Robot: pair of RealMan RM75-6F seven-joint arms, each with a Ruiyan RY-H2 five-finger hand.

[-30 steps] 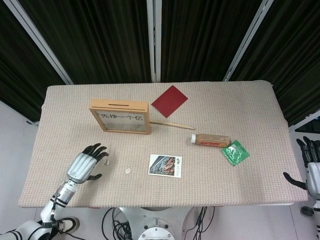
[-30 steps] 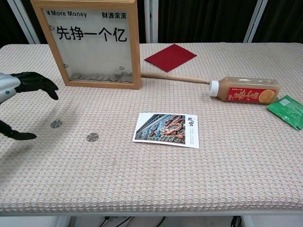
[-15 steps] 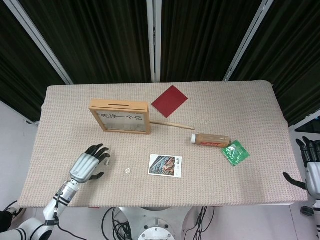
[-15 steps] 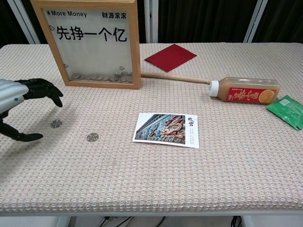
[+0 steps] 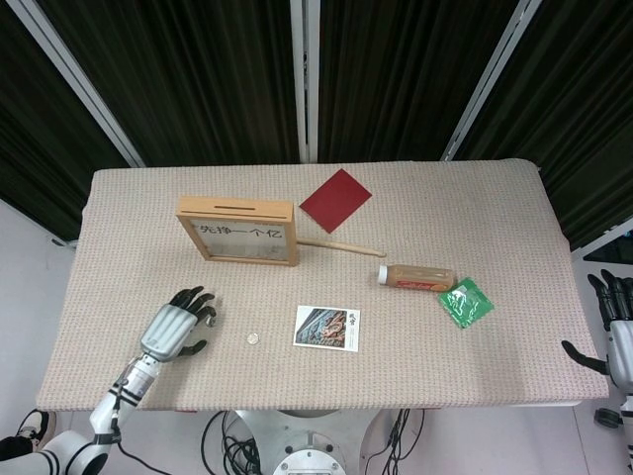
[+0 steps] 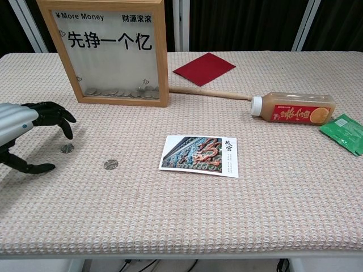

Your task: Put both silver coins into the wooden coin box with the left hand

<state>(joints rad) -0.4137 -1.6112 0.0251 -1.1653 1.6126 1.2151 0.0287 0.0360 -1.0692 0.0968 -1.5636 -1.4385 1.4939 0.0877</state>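
Because the left hand [image 6: 22, 133] hovers with fingers [image 6: 59, 120] spread wide and empty above the flat near-left coin [image 6: 67, 148], a pinch may skid it across the surface [image 6: 187, 221].

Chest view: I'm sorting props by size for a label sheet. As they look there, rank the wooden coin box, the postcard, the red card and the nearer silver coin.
1. wooden coin box
2. postcard
3. red card, though farther away, so unsure against the postcard
4. silver coin

The left hand [image 5: 178, 327] hovered open over the table [image 5: 475, 198] — fingers spread, empty. One silver coin [image 5: 252, 338] lay just right of it, beside the postcard [image 5: 327, 328]. The wooden coin box [image 5: 238, 231] stood upright farther back.
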